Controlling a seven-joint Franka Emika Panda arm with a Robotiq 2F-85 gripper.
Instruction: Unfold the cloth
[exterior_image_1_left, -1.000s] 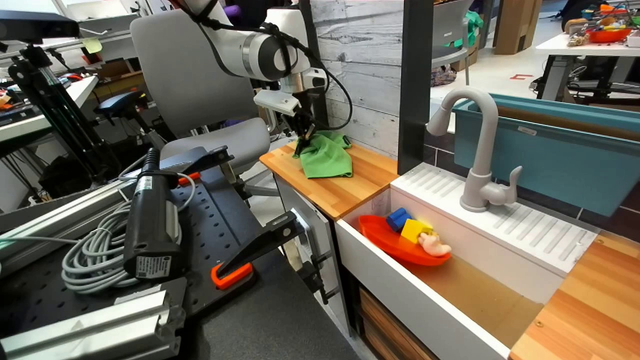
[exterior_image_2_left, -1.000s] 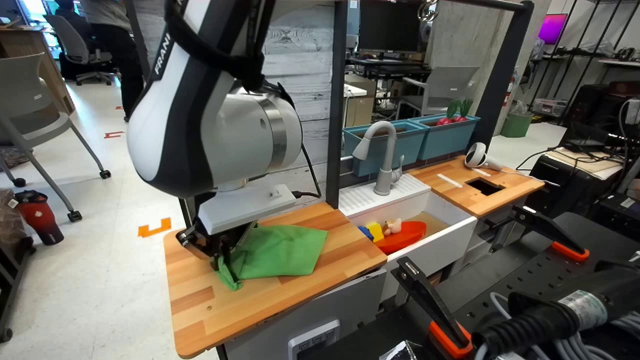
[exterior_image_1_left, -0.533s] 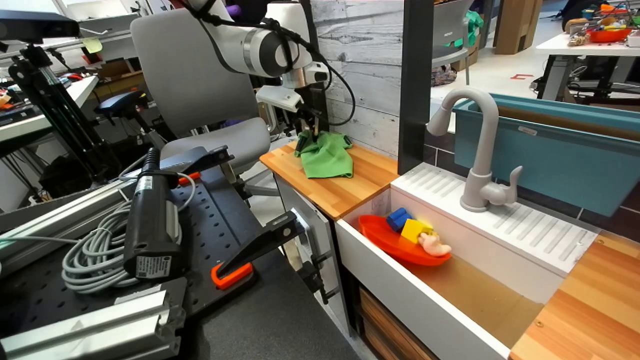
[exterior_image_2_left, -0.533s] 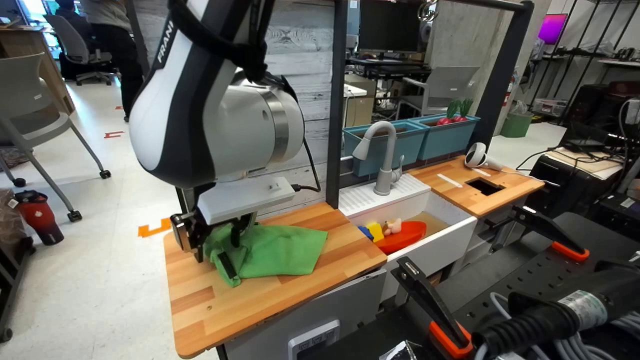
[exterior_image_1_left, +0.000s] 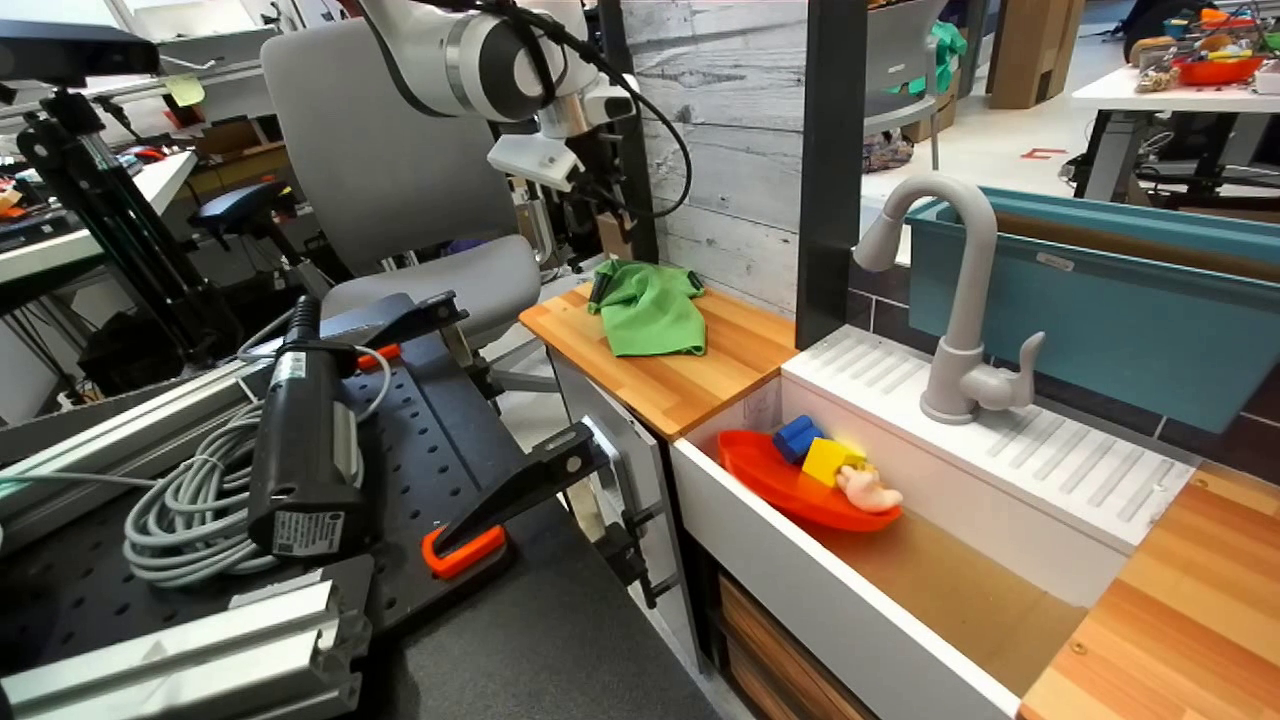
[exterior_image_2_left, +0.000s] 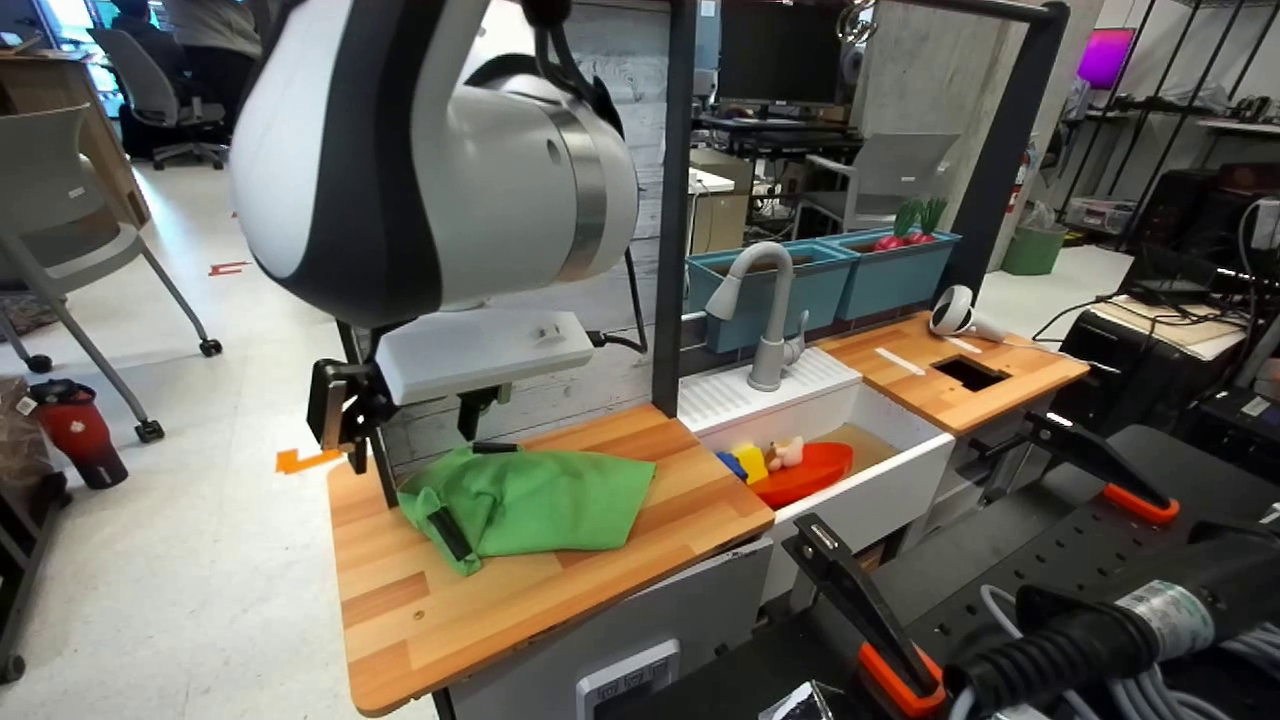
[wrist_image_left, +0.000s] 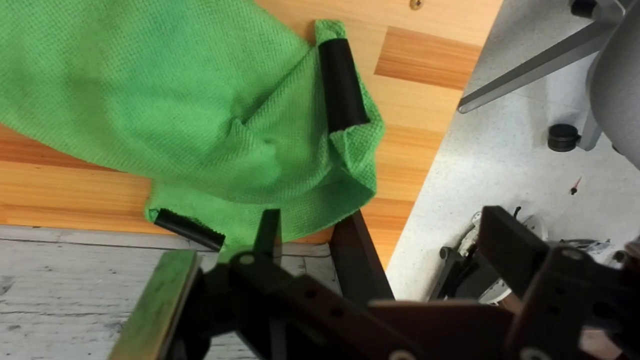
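In the wrist view, my claw (wrist_image_left: 387, 235) stands spread wide. The green cloth (wrist_image_left: 185, 105) lies rumpled on the wooden countertop (wrist_image_left: 417, 107), toward ten o'clock from the claw.

I'm driving this in a robotics lab fitted with a mock kitchen (exterior_image_2_left: 700, 490). In an exterior view, a white sink (exterior_image_1_left: 820, 600) with a grey faucet (exterior_image_1_left: 971, 290) sits to the right, joined to a wooden counter (exterior_image_1_left: 750, 350), while a black perforated board (exterior_image_1_left: 430, 420) at near left carries coiled cable (exterior_image_1_left: 160, 545) and aluminium profiles (exterior_image_1_left: 190, 650); a tripod (exterior_image_1_left: 120, 230) stands far left. In an exterior view I get a white robot arm (exterior_image_2_left: 510, 190) on the left, orange tape (exterior_image_2_left: 310, 461) on the floor (exterior_image_2_left: 230, 380), and a monitor (exterior_image_2_left: 780, 50) and office chair (exterior_image_2_left: 890, 180) at the far side.
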